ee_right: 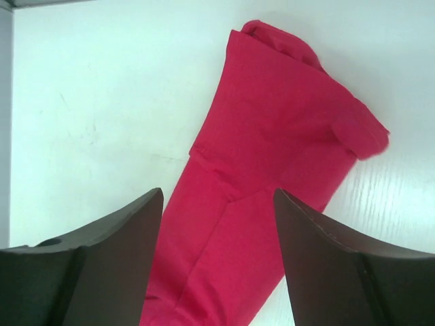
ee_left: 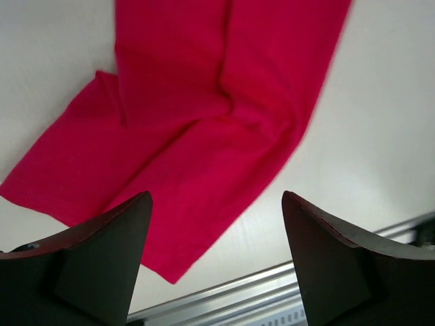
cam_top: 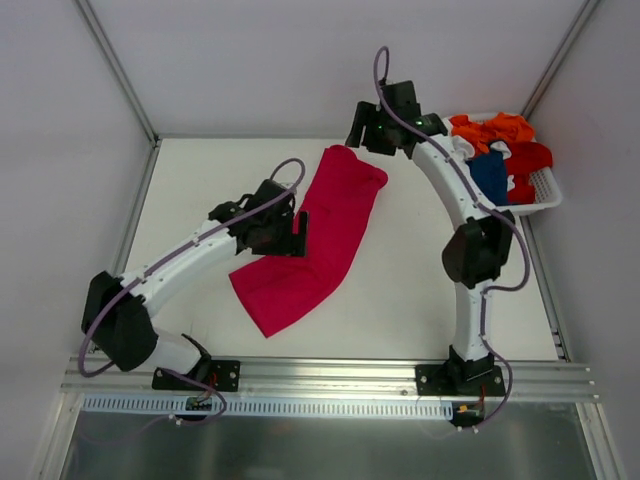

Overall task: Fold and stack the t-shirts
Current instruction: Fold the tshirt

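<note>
left gripper (ee_left: 216,197) fingers stand apart, holding nothing, with the pink shirt (ee_left: 204,115) lying as a long folded strip on the table (cam_top: 200,180) under and ahead of them. right gripper (ee_right: 218,193) is spread too, empty, above that shirt's far end. to its right, the basket (cam_top: 545,197) holds the orange shirt (cam_top: 495,128), red shirt (cam_top: 528,157) and blue shirt (cam_top: 489,175).

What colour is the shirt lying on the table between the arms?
The shirt is plain crimson-pink, clearest in the right wrist view.
</note>
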Controlling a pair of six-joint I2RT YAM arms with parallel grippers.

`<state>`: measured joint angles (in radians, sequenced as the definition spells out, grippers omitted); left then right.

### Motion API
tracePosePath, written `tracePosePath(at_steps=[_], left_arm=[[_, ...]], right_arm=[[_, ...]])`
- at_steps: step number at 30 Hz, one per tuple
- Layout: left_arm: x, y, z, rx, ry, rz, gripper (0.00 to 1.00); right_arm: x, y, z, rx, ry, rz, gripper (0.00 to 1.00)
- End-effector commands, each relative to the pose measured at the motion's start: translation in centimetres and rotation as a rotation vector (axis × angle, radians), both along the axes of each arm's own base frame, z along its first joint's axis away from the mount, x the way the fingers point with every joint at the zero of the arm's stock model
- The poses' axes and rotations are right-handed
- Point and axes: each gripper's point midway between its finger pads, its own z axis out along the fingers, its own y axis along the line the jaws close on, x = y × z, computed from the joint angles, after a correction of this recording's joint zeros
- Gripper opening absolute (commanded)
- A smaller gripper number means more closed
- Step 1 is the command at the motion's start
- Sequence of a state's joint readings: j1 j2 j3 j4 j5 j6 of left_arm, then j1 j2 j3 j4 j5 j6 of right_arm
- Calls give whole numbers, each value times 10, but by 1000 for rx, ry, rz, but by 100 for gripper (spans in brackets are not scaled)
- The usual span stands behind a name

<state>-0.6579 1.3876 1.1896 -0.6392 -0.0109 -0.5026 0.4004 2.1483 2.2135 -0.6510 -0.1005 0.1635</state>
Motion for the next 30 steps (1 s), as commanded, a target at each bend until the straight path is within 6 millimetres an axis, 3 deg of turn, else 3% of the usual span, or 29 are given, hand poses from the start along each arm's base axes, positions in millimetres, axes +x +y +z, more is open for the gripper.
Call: tracePosePath(at_steps=[1,2,5,10,11,13,14,16,18,19,24,26,28,30], left_arm=[[-26,29,-72,193,163,-71,77],[-27,28,-76,184,164,-76,77],[-33,32,-85,170,150,-66,76],[-43,35,-107,151,173,-50,74],[-47,31,-111,132,198,-58,73],[-56,27,-123,118,234,-56,73],[-58,27,-127,129,240,-53,72],[-69,27,-140,145,297,-27,72],[-81,23,-152,146,365,7,70],[-85,21,-154,148,381,13,70],[-117,-12,-161,119,488,98,63],[-136,-32,-159,105,522,78,60],[-146,-55,-153,109,519,28,54],[-152,-70,-147,83,536,9,51]], right_arm=[[-32,-13,-28,-50,111,-56,70],[-41,-13,-55,-69,153,-65,70],[-52,-10,-81,-59,198,-73,69],[-49,3,-101,-84,227,-57,68],[-51,6,-118,-104,264,-47,69],[-43,15,-118,-101,267,-41,68],[-48,17,-139,-135,317,-37,68],[-42,24,-142,-142,320,-35,69],[-46,23,-167,-193,373,-40,69],[-44,24,-168,-195,373,-42,69],[-37,28,-191,-213,396,-36,69],[-24,34,-181,-199,358,-28,69],[-13,32,-190,-228,342,-44,69],[3,37,-178,-202,292,-42,70]])
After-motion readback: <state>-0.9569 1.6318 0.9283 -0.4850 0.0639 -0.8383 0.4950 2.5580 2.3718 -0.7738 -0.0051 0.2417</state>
